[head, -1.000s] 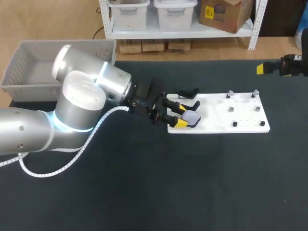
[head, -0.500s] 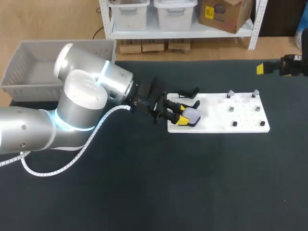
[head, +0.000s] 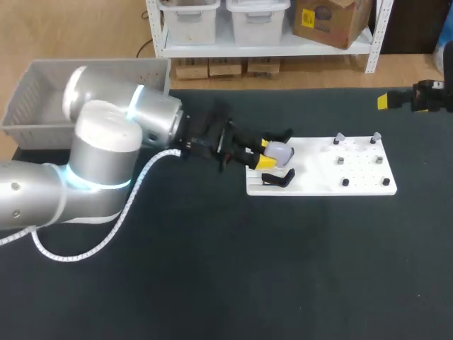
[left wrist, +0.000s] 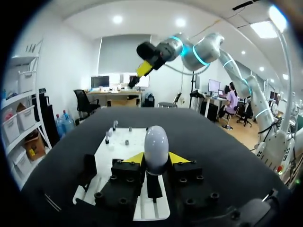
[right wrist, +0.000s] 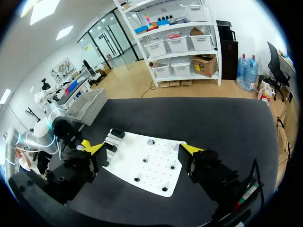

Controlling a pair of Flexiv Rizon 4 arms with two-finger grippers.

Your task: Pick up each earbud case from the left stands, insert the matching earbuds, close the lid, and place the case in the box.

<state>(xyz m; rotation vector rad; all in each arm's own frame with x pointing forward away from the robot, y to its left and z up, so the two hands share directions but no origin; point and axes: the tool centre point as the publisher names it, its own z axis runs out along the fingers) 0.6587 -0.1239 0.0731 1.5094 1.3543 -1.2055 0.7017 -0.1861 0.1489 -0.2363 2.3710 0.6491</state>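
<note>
gripping a white earbud case (left wrist: 155, 144) between both fingers, left gripper (head: 267, 154) over the white board (head: 354, 173), right gripper (right wrist: 143, 149) spread wide, holding nothing

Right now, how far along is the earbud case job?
Done: nothing boxed yet; no case shows in the box. In hand: left claw grips a white case, just off its stand. Left: fit the earbuds, close it, box it. Right claw hangs open at the table's edge.

Bright even overhead light, soft shadows
</note>
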